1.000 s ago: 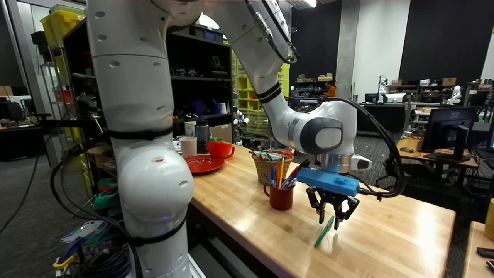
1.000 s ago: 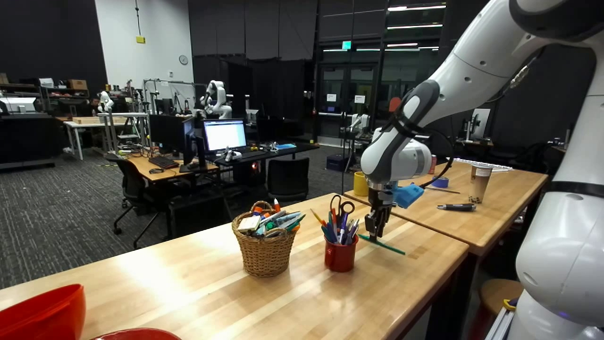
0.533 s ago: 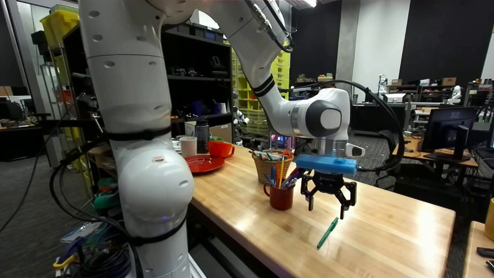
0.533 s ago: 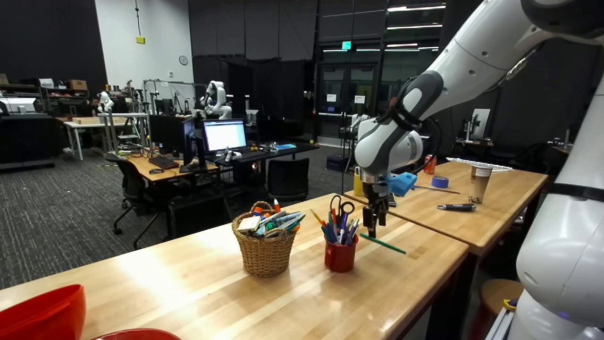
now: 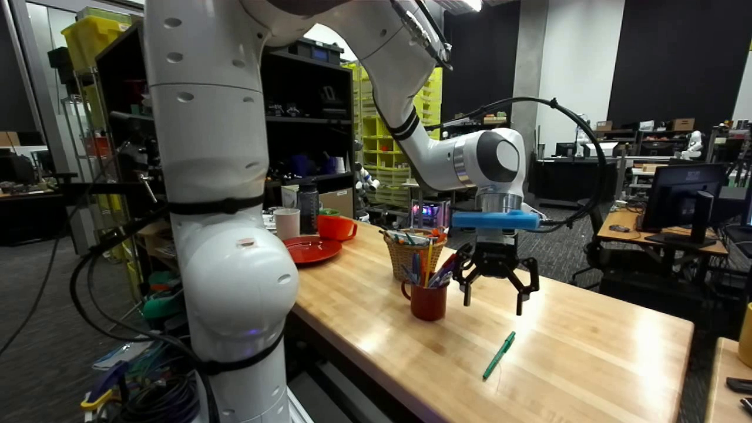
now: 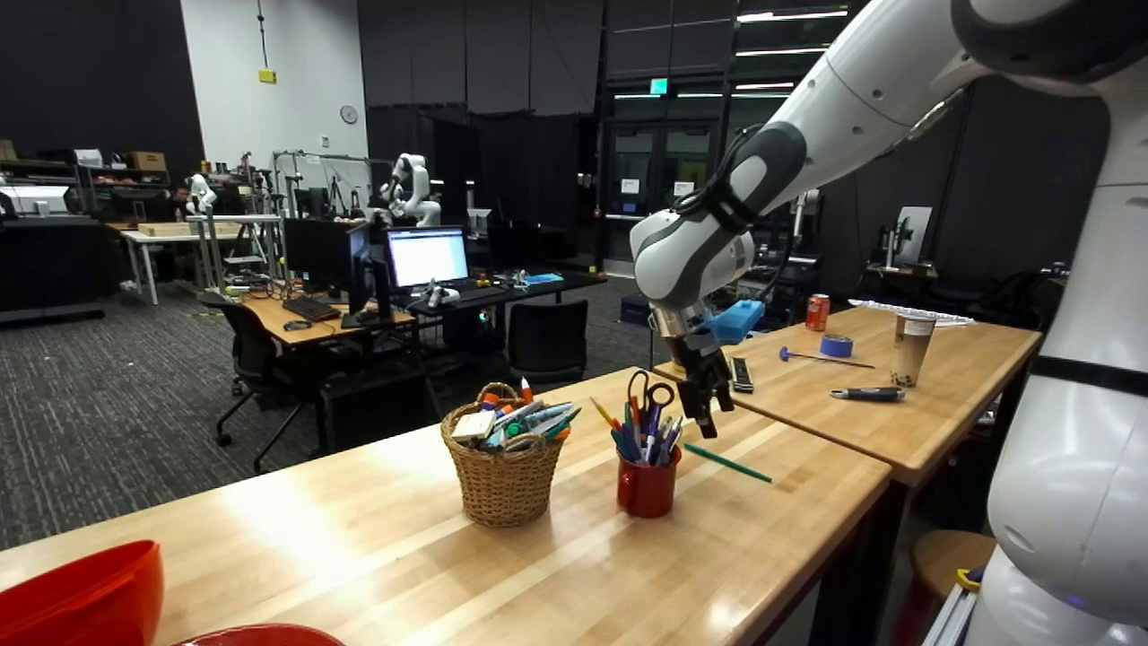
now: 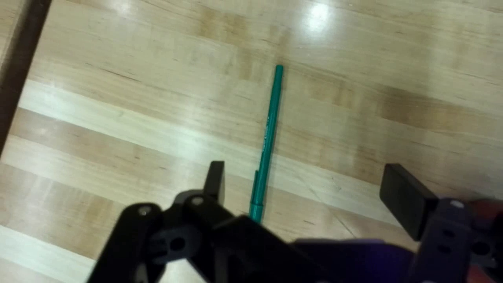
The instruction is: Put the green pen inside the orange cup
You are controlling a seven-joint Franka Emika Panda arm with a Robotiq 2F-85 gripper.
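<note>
On the tabletop (image 6: 386, 574), your green pen (image 7: 270, 129) lies flat, near the red-orange cup (image 6: 646, 493) but outside it. The cup stands upright, with assorted pens (image 6: 650, 444) sticking out of its top. Your gripper (image 5: 493, 309) hangs above the tabletop, its fingers (image 7: 406, 200) spread well apart and raised clear of the pen. In the wrist view you see the pen's capped end showing between them, nearer one finger than the other and partly covered by the gripper itself. Beside the cup you have a wicker basket (image 6: 507, 484) full of pens and other small things. Farther along, in an exterior view, a red plate (image 5: 311, 249) lies just beside a wide red bowl (image 5: 333, 227) with a handle, and a white cup (image 5: 286, 225) stands near the plate.
</note>
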